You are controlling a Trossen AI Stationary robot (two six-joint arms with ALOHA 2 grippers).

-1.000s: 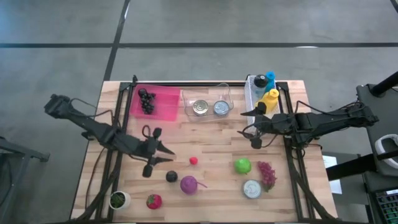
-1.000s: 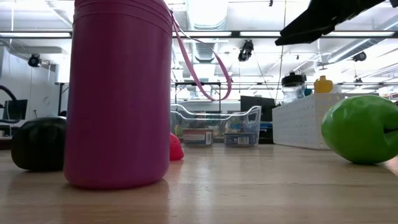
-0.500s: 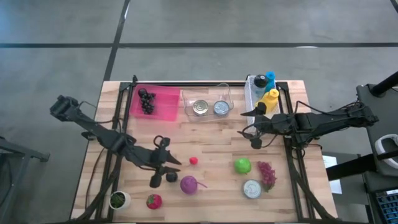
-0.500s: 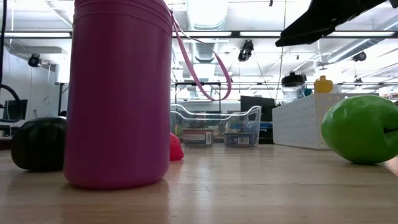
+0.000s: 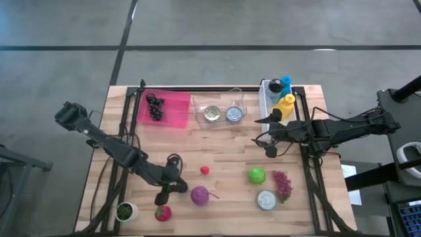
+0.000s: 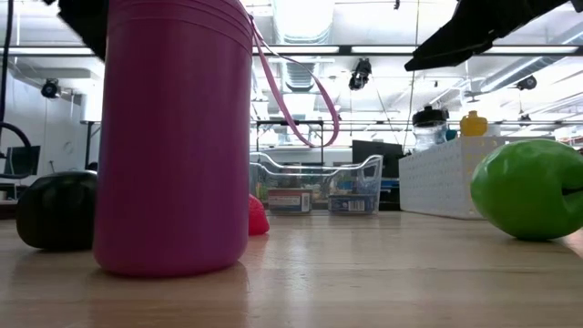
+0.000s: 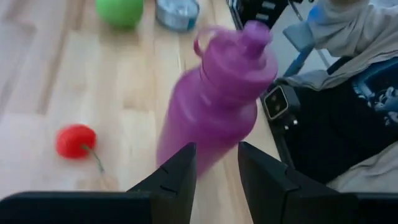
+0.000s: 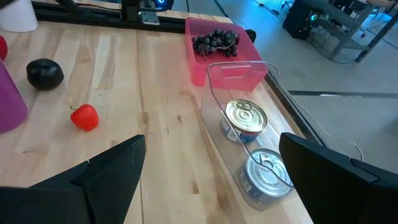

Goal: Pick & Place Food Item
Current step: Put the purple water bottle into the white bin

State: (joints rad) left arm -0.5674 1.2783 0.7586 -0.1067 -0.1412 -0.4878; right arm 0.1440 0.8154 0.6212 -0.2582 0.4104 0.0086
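My left gripper (image 5: 170,188) hangs open by a narrow gap above the table's near left part, slanting down toward the purple bottle (image 5: 199,195), which fills the left wrist view (image 7: 214,106). Nothing sits between its fingers. A dark round fruit (image 8: 45,73) rests on the wood close beside it, and a small red fruit (image 5: 204,169) lies a little farther off. My right gripper (image 5: 270,141) waits wide open and empty over the table's right part, near the clear bin (image 5: 220,113).
A pink bin of dark grapes (image 5: 163,107) and a white basket of bottles (image 5: 276,95) stand along the far edge. A green apple (image 5: 256,175), purple grapes (image 5: 283,184), a can (image 5: 266,199), a red strawberry (image 5: 162,212) and a white cup (image 5: 125,211) lie near the front.
My left gripper has gone down and toward the table's near edge, closing in on the dark fruit and the purple bottle, and it has rolled about its own axis. Its finger gap is unchanged. The objects have stayed where they were.
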